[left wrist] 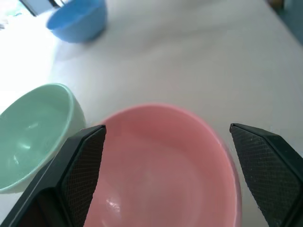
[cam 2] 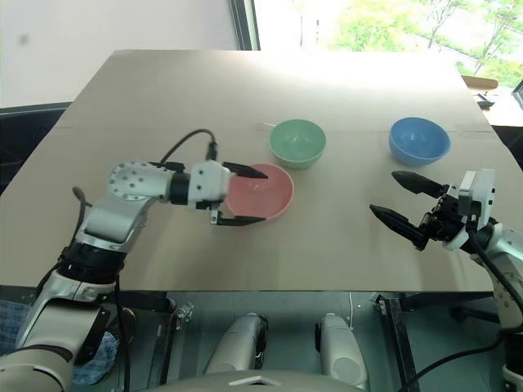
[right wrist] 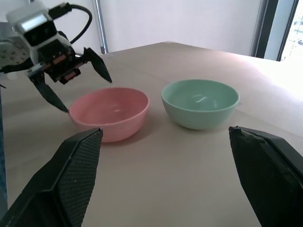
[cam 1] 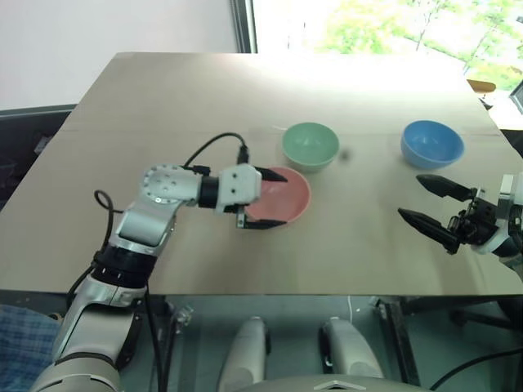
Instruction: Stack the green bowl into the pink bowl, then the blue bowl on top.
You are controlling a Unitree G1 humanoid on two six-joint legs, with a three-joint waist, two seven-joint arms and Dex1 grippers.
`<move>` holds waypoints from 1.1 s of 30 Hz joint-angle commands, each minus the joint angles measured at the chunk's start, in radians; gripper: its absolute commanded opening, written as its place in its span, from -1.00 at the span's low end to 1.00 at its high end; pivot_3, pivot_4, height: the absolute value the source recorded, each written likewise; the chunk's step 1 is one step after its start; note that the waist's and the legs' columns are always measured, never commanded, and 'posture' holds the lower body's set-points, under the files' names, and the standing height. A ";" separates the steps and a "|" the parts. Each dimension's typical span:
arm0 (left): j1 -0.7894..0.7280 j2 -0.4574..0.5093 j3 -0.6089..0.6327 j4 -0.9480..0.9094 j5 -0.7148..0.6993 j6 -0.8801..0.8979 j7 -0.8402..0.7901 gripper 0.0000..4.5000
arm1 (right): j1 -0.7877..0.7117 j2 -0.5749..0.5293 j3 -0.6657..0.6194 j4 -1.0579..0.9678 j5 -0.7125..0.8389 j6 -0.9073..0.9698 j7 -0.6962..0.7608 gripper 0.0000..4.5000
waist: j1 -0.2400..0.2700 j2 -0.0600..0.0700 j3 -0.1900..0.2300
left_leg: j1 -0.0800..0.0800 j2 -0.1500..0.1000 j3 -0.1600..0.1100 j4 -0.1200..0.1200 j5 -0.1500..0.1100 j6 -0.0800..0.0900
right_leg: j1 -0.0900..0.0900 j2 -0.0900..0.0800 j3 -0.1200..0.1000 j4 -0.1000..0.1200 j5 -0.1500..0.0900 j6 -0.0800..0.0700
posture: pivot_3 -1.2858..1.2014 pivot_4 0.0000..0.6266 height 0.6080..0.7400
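The pink bowl (cam 1: pixel 292 196) stands upright near the middle of the table. My left gripper (cam 1: pixel 278 198) is open at its left rim, one black finger (left wrist: pixel 80 165) on each side of the bowl, holding nothing. Just behind the pink bowl and close to it sits the green bowl (cam 1: pixel 310 145), upright and empty. Far to the right, the blue bowl (cam 1: pixel 431 143) stands alone. In front of the blue bowl my right gripper (cam 1: pixel 413 196) hovers open and empty, pointing toward the other two bowls (right wrist: pixel 109 111).
The tan table (cam 1: pixel 163 106) stretches wide to the left and back. Its front edge (cam 1: pixel 270 292) runs just below both arms. A window lies beyond the far edge. A small dark speck (cam 1: pixel 345 153) lies right of the green bowl.
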 commanded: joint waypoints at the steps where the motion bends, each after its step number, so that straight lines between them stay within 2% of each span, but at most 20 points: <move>1: 0.046 0.023 0.143 -0.064 -0.143 0.140 0.056 0.97 | -0.025 -0.020 -0.011 0.013 0.000 -0.014 0.020 1.00 | 0.000 0.000 0.000 | 0.000 0.000 0.000 0.000 0.000 0.000 | 0.000 0.000 0.000 0.000 0.000 0.000 | 0.03 -0.52 1.00; 9: 0.175 0.048 0.326 -0.088 -0.206 0.203 0.171 0.97 | -0.113 -0.032 0.047 0.099 -0.061 -0.035 0.045 1.00 | 0.000 0.000 0.000 | 0.002 0.000 0.001 0.000 0.000 0.000 | 0.001 0.000 0.001 0.000 0.000 0.000 | 0.03 -0.52 1.00; 15: 0.292 0.068 0.466 -0.111 -0.271 0.202 0.187 0.97 | -0.265 -0.020 0.162 0.200 -0.194 -0.058 -0.005 1.00 | 0.000 0.000 0.000 | 0.004 0.000 0.002 -0.001 0.000 0.000 | 0.001 0.000 0.002 0.001 0.000 0.000 | 0.03 -0.52 1.00; 17: 0.320 0.072 0.503 -0.109 -0.288 0.203 0.192 0.97 | -0.332 -0.024 0.218 0.254 -0.282 -0.083 -0.032 1.00 | 0.000 0.000 0.000 | 0.004 0.000 0.002 -0.001 0.000 0.000 | 0.001 0.000 0.002 0.001 0.000 0.000 | 0.03 -0.52 1.00; 22: 0.386 0.062 0.587 -0.106 -0.347 0.202 0.192 0.97 | -0.515 -0.030 0.353 0.469 -0.509 -0.231 -0.072 1.00 | 0.000 0.000 0.000 | 0.005 0.000 0.003 -0.002 0.000 0.000 | 0.001 0.000 0.003 0.001 0.000 0.000 | 0.03 -0.52 1.00; 24: 0.422 0.060 0.610 -0.119 -0.362 0.197 0.191 0.97 | -0.628 -0.019 0.422 0.577 -0.596 -0.216 -0.096 1.00 | -0.001 0.001 0.001 | 0.005 0.000 0.003 -0.002 0.000 0.000 | 0.001 0.000 0.003 0.000 0.000 0.000 | 0.03 -0.52 1.00; 29: 0.495 0.049 0.624 -0.152 -0.371 0.179 0.199 0.97 | -0.882 0.069 0.594 0.849 -0.807 -0.394 -0.126 1.00 | -0.003 0.001 0.001 | 0.006 0.001 0.003 -0.004 0.000 0.000 | 0.001 0.000 0.003 0.000 0.000 -0.001 | 0.03 -0.52 1.00; 33: 0.526 0.043 0.626 -0.179 -0.376 0.171 0.210 0.97 | -0.987 0.126 0.654 0.997 -0.875 -0.487 -0.110 1.00 | -0.010 0.001 0.002 | 0.007 0.001 0.007 -0.005 0.000 0.000 | 0.000 0.000 0.007 0.000 0.000 -0.001 | 0.03 -0.52 1.00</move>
